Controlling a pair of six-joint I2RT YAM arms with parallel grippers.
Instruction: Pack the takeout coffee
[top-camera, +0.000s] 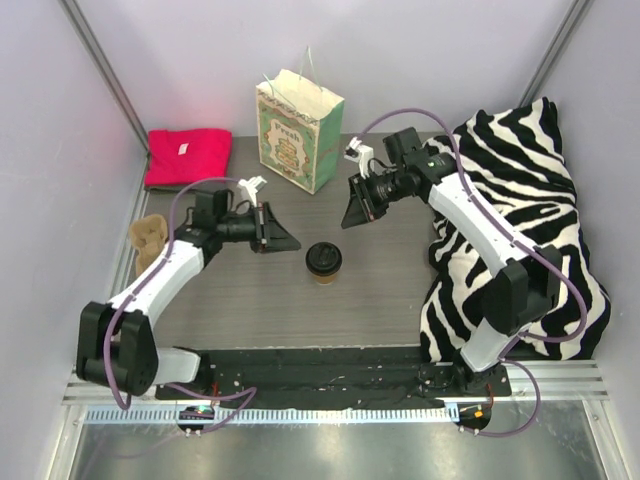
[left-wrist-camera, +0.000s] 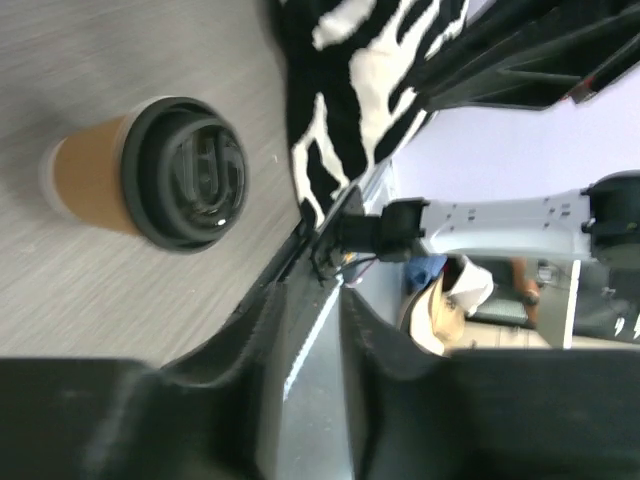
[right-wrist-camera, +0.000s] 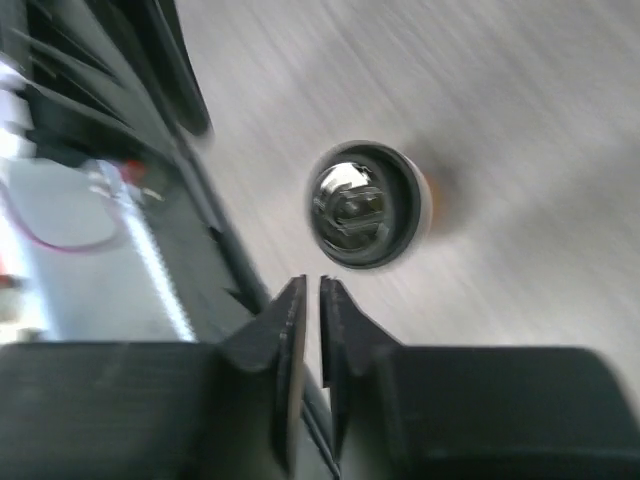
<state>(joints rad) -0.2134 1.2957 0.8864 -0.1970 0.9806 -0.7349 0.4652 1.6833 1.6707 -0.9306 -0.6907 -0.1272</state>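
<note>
From above, the lidded takeout coffee (top-camera: 323, 260) stands on the desk (top-camera: 230, 300), midway between its side edges, with the left gripper (top-camera: 288, 242) and right gripper (top-camera: 351, 217) near it, neither touching. The left wrist view shows those jaws parted a little and empty, the takeout coffee ahead. The right wrist view shows jaws almost together, holding nothing, the takeout coffee beyond them.

Pale lilac walls (top-camera: 420, 50); grey wood-grain table (top-camera: 390, 290); metal corner posts (top-camera: 100, 70).
</note>
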